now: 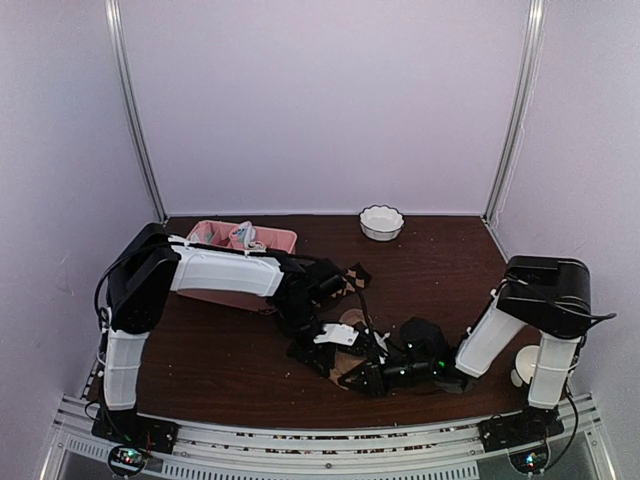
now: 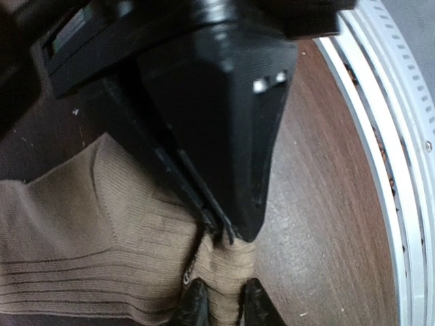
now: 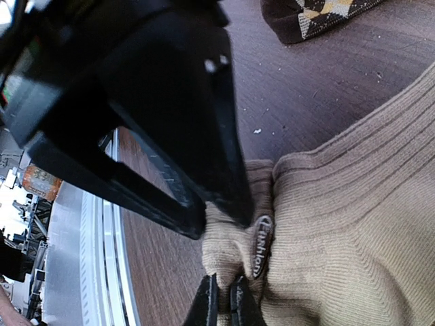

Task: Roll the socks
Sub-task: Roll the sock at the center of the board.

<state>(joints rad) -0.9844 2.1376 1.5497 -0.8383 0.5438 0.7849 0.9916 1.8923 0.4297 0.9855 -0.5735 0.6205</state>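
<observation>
The plain tan sock (image 2: 81, 231) lies flat on the dark wooden table, with a bunched corner lifted where both grippers meet. My left gripper (image 2: 224, 307) is closing on that bunched corner, fabric filling the gap between its fingers. My right gripper (image 3: 223, 307) pinches the same corner from the opposite side, beside a small logo tag (image 3: 262, 246). The tan sock (image 3: 353, 224) spreads to the right in the right wrist view. Further back lies the brown argyle sock (image 3: 312, 17). From above, the left gripper (image 1: 338, 355) and right gripper (image 1: 358, 378) meet over the tan sock (image 1: 350, 318), near the argyle sock (image 1: 355, 275).
A pink divided tray (image 1: 280, 238) with small bundles stands at the back left, partly under the left arm. A white fluted bowl (image 1: 381, 222) sits at the back centre. A white round object (image 1: 525, 365) is by the right base. The metal rail (image 1: 330, 445) runs along the near edge.
</observation>
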